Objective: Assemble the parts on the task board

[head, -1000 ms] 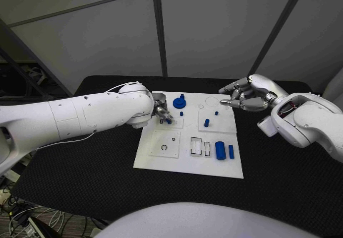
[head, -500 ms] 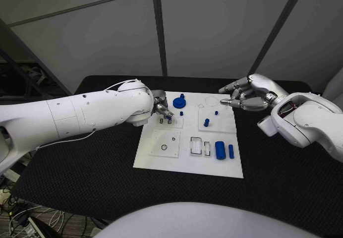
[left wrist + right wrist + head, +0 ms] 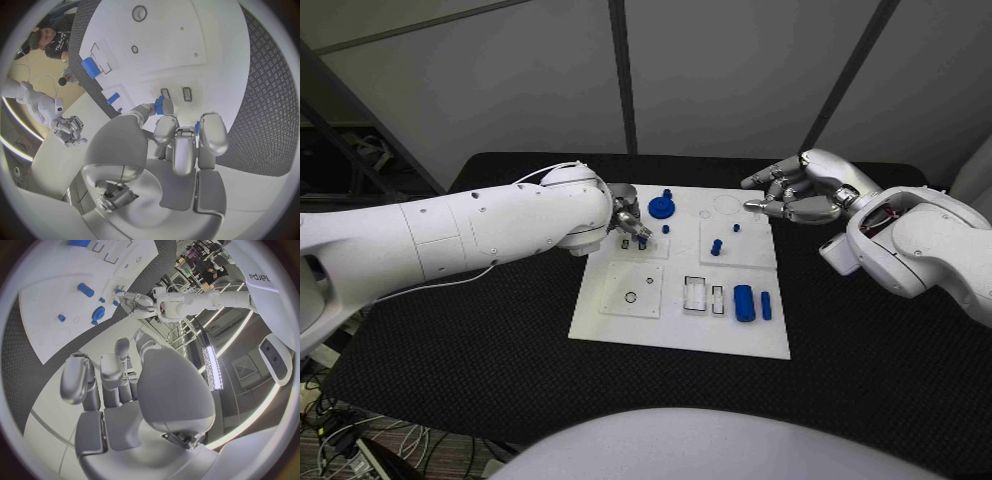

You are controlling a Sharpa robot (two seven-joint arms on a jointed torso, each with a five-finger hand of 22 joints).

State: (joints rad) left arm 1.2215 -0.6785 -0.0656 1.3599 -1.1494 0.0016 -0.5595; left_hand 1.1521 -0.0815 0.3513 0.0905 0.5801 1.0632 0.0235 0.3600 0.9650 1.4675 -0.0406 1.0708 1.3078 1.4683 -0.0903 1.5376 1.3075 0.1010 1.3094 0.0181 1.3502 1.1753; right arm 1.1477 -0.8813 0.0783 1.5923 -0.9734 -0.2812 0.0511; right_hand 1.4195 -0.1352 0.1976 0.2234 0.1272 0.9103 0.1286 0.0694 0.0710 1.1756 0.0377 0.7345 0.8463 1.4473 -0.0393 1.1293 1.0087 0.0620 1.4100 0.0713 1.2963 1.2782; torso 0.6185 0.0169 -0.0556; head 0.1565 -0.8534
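The white task board (image 3: 678, 335) lies in the middle of the table. My left hand (image 3: 625, 213) hovers over its far left square plate and pinches a small blue part (image 3: 642, 241) at its fingertips. In the left wrist view that part (image 3: 159, 105) sits between thumb and finger, just beside two small empty slots (image 3: 175, 93). My right hand (image 3: 798, 197) hangs over the board's far right corner, fingers loosely bent and apart, holding nothing. A round blue knob (image 3: 661, 208) and short blue pegs (image 3: 715, 246) stand on the board.
A large blue block (image 3: 744, 302) and a slim blue bar (image 3: 766, 306) lie near the board's right edge, beside empty rectangular recesses (image 3: 695, 294). The black table (image 3: 473, 350) spreads around the board. Grey wall panels rise behind it.
My left hand has drawn back a little toward the far side of the board; the small blue part now shows more plainly at its fingertips. The right hand has not moved.
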